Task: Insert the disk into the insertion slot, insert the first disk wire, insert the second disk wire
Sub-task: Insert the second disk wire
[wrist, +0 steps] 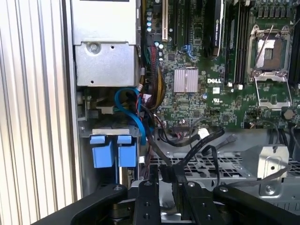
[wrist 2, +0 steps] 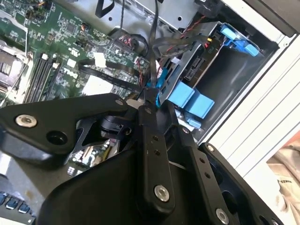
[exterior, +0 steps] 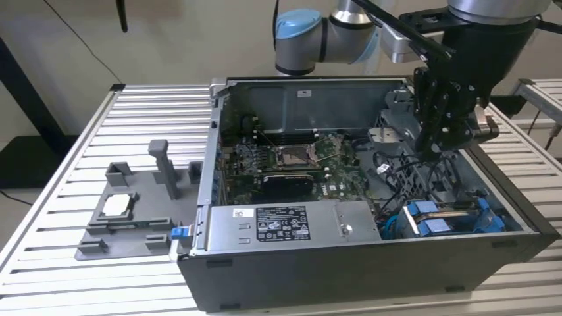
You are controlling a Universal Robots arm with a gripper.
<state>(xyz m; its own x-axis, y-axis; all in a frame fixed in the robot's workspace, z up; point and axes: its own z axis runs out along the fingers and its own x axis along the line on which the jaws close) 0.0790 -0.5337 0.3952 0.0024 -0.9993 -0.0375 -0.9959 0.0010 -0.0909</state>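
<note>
Exterior view, left to right: grey fixture [exterior: 131, 210] on the slatted worktop [exterior: 52, 197]; open black case [exterior: 351, 276] with power supply [exterior: 281, 224]; the claw [exterior: 436, 153] inside the case; the disk [exterior: 449, 214], silver-grey in a bright blue carrier with end tabs, seated in the insertion slot [wrist 2: 229, 77] at the case's near corner. Second wrist view: claw narrow, part open by a black wire [wrist 2: 152, 51] near the disk.

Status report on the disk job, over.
Tool part open near black wire, inside the case. Disk sitting in its slot. Loose cables crowding the tool.
</note>
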